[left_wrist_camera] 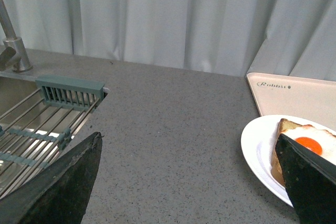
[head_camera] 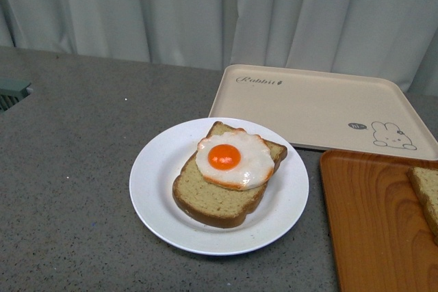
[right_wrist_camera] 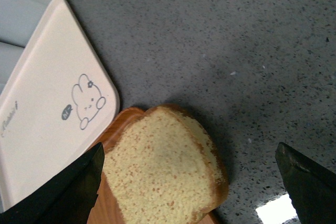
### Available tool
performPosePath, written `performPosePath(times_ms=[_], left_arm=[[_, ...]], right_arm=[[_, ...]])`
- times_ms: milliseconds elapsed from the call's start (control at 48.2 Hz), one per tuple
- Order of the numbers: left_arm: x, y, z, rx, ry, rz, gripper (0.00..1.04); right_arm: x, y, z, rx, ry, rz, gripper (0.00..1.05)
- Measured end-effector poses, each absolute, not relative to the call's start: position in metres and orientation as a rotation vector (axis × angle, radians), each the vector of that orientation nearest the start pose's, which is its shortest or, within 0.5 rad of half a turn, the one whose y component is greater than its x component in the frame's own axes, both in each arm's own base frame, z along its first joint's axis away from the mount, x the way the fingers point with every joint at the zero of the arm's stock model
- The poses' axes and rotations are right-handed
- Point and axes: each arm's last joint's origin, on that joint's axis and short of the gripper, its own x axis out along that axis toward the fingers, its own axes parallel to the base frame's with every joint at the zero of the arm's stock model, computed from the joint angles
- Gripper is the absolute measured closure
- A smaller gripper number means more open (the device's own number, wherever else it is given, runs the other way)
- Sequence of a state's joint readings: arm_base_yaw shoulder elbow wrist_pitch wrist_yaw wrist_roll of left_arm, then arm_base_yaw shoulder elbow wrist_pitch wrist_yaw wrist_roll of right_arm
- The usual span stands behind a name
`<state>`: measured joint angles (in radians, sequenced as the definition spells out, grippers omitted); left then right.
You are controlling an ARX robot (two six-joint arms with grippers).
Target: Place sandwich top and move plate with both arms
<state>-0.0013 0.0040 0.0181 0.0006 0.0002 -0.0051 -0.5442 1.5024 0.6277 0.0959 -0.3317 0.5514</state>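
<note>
The plate (head_camera: 157,203) sits on the grey speckled counter (head_camera: 68,169) at the near middle. It carries a bread slice (head_camera: 212,200) with a fried egg (head_camera: 235,161) lying on its far half. Just beyond the plate to the right lies the beige rabbit tray (head_camera: 308,111), and the orange wood-grain tray (head_camera: 369,223) sits near right, its far edge close against the beige one. The sandwich top (head_camera: 428,196) lies flat on the orange tray toward its far right, cut by the front view's edge, well apart from the plate. In the right wrist view the right gripper (right_wrist_camera: 190,148) hangs above that slice (right_wrist_camera: 163,182) with its jaws spread wide, touching nothing. The slice's rounded end lies at the tray's corner (right_wrist_camera: 113,129). The left gripper (left_wrist_camera: 189,137) is also spread wide and empty over bare counter, between a sink rack (left_wrist_camera: 31,129) on the left and the plate (left_wrist_camera: 257,150) on the right.
</note>
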Motion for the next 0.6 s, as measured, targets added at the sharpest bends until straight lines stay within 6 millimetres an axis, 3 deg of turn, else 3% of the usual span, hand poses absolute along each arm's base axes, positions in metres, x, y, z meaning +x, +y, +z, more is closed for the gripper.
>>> performPosePath(times_ms=[602], left_arm=[[0.097, 0.0, 0.169, -0.005, -0.015, -0.002, 0.06]], right_arm=[[0.259, -0.124, 0.122, 0.77, 0.771, -0.439, 0.09]])
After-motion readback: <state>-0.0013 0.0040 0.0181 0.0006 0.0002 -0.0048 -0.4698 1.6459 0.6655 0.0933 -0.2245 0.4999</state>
